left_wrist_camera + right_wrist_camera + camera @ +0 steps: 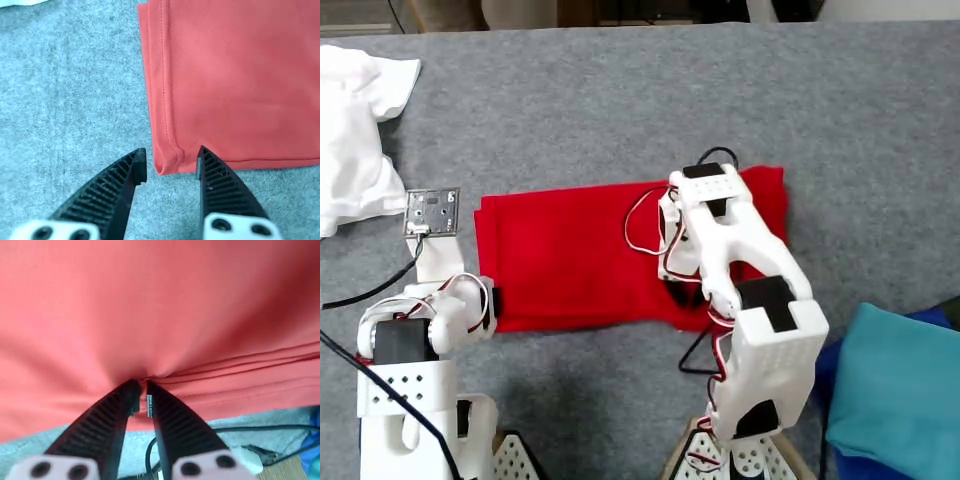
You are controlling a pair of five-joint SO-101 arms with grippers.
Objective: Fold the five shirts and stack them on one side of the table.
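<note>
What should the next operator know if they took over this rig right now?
Left pincer: open, one finger on either side of the red shirt's near corner, not yet closed.
Right pincer: shut on the red shirt's near edge, fabric bunched at its tips.
Things: the red shirt lies as a long rectangle in the middle of the grey table. White cloth is crumpled at the far left corner. Teal cloth lies on dark blue cloth at the near right edge.
Done: seemingly three pieces stacked at right.
Left: finish folding the red shirt, stack it, then fold the white cloth.
</note>
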